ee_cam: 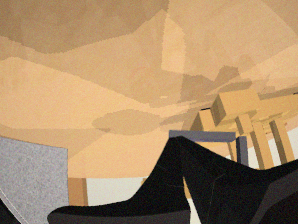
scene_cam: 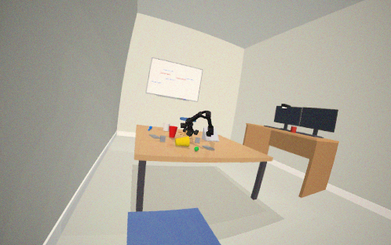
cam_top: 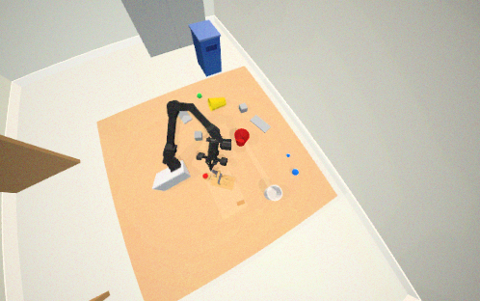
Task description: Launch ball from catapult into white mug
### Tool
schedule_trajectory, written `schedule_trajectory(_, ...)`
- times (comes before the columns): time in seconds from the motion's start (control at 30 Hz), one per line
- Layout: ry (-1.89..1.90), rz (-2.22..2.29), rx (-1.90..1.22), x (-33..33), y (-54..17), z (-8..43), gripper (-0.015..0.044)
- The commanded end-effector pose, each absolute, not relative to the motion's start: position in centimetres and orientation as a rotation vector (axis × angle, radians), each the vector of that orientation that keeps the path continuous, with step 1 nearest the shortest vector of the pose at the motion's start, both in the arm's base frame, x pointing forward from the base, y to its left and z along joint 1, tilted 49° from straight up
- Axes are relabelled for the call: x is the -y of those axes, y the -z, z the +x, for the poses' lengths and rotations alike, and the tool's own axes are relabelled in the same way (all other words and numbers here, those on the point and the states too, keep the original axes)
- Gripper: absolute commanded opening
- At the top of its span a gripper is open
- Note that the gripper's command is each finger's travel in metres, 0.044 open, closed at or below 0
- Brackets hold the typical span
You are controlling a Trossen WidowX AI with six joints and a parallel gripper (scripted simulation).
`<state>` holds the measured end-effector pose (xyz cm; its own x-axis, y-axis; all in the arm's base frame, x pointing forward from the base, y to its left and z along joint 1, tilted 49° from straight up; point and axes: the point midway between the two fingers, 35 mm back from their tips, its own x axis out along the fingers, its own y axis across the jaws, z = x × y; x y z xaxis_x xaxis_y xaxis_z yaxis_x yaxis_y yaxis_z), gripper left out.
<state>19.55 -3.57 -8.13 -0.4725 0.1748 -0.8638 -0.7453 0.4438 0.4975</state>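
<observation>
The wooden catapult (cam_top: 226,183) (ee_cam: 237,108) stands on the table in front of the arm, with dark grey bars (ee_cam: 202,136) on it. The red ball (cam_top: 205,176) is at the catapult's end nearer the arm's base; it does not show in the wrist view. The white mug (cam_top: 273,193) (scene_cam: 166,126) stands upright beyond the catapult, toward the table's far corner. My gripper (cam_top: 211,168) (ee_cam: 174,143) is shut and empty, pointing down just beside the catapult and ball. Its tips overlap the dark grey bar in the wrist view; whether they touch it I cannot tell.
A red cup (cam_top: 242,136) (scene_cam: 173,131) stands beside the gripper. A yellow cup (cam_top: 217,103) (scene_cam: 182,141) lies near a green ball (cam_top: 200,95) (scene_cam: 196,148). Grey blocks (cam_top: 243,107) (cam_top: 198,135), a flat grey plate (cam_top: 260,123) and blue balls (cam_top: 295,172) (cam_top: 288,155) also lie on the table.
</observation>
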Motion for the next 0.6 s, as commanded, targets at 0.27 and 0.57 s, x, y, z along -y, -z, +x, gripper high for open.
schedule_trajectory(0.27, -1.199, -0.492, -1.725, 5.2, 4.5, 21.9, 0.0)
schedule_trajectory(0.57, -1.177, -0.497, -1.714, 8.1, -1.0, 23.7, 0.0026)
